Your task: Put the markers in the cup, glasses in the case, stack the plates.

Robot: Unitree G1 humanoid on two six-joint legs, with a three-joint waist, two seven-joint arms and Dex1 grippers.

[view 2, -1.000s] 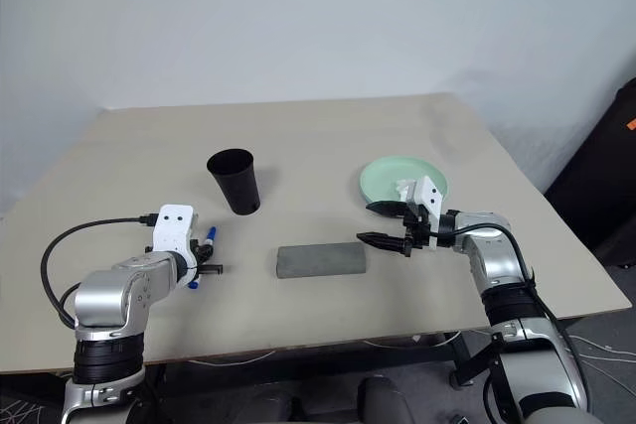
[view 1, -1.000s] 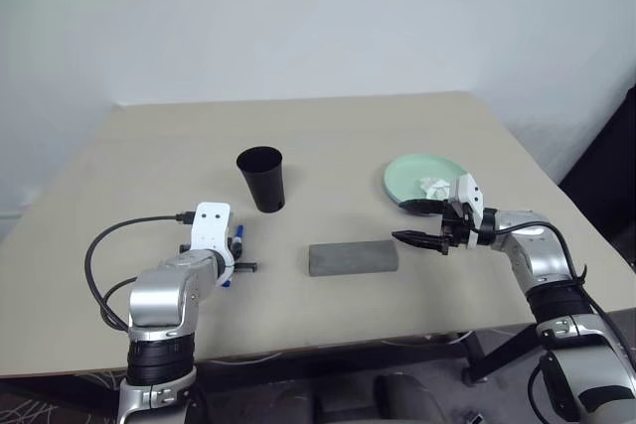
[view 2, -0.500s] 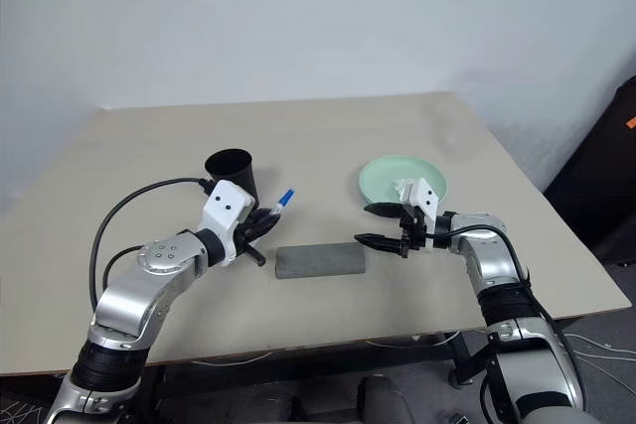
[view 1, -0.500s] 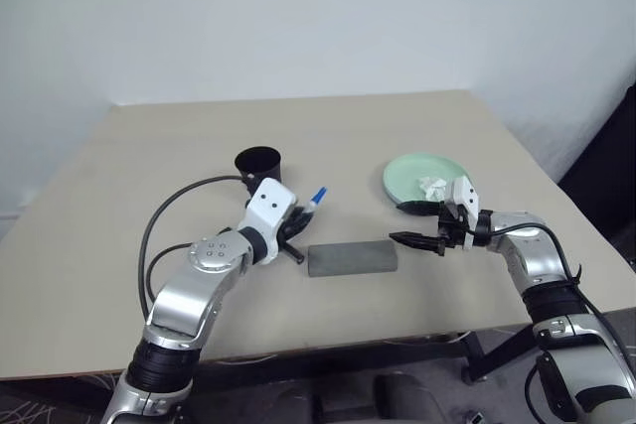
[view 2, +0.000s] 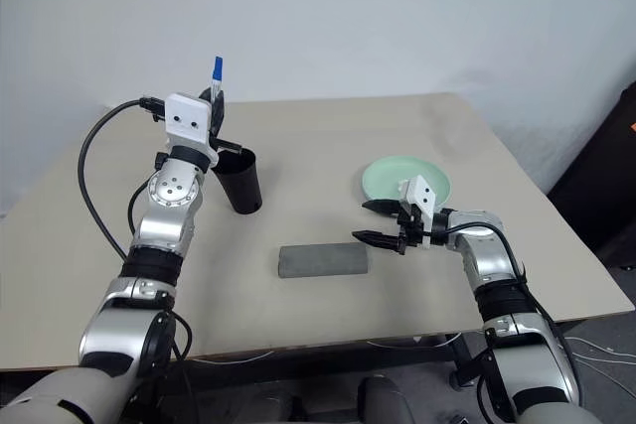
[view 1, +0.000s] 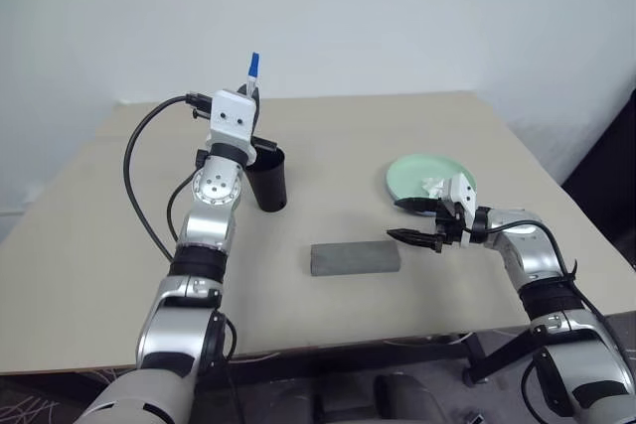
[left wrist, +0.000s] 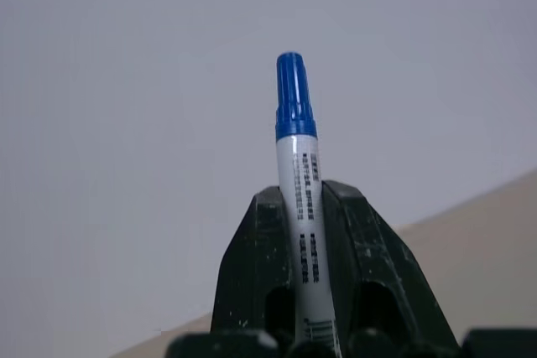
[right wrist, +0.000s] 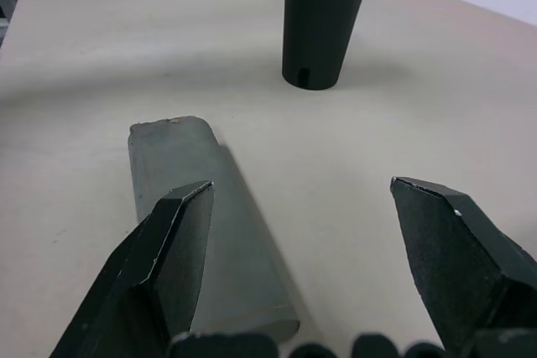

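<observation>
My left gripper (view 1: pixel 255 94) is shut on a white marker (left wrist: pixel 295 123) with a blue cap, held high with the cap pointing up. It hangs just above and behind the rim of the black cup (view 1: pixel 268 181), which stands upright on the table. The grey case (view 1: pixel 355 258) lies shut at the middle front. My right gripper (view 1: pixel 396 219) is open with nothing in it. It points left, hovering just right of the case and in front of the mint green plate (view 1: pixel 422 174). The glasses are out of view.
A small white tissue wad (view 1: pixel 434 186) lies on the green plate. The tan table (view 1: pixel 397 136) has bare room at its back and left. A black cable (view 1: pixel 139 176) loops from my left wrist.
My left arm lifted the blue-capped marker off the table's front left, then swung it up and forward over the cup, turning the marker upright. The right arm stayed still.
</observation>
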